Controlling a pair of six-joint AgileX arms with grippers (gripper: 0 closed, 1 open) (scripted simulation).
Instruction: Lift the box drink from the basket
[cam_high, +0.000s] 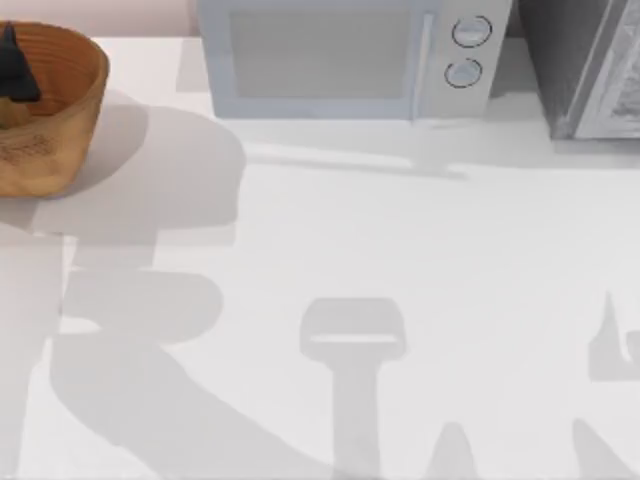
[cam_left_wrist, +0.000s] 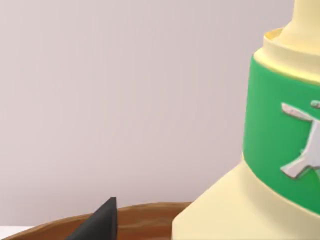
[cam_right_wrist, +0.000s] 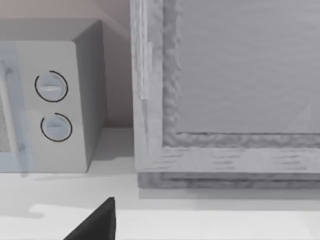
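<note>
Looking down from above, I see the basket (cam_high: 45, 110) at the far left corner of the table (cam_high: 400, 250), cut off by the left edge of the view so only part of its rim and woven wall shows. A dark piece of my left gripper (cam_high: 15, 70) sits over the basket's opening, mostly out of view; I cannot tell from there whether its jaws are spread or pressed together.

The left wrist view is very close to the box drink (cam_left_wrist: 270, 165): pale-yellow body, green label band with a white mark, and the neck rising out of view, so the cap is cut off. The drink stands upright above the brown basket rim (cam_left_wrist: 140, 220), which runs along the bottom of that view. One dark fingertip (cam_left_wrist: 97, 222) shows beside the drink without clearly touching it; the other finger is hidden, so the grip stays uncertain.

A microwave (cam_high: 350, 55) stands at the far edge, centre, its two round knobs (cam_high: 468, 50) toward the right. Right of it, a grey textured cabinet (cam_high: 590, 70) is cut off at the far right corner.

The right wrist view faces the microwave and cabinet, with one dark fingertip (cam_right_wrist: 95, 222) low in view; the state of those jaws I cannot tell.
</note>
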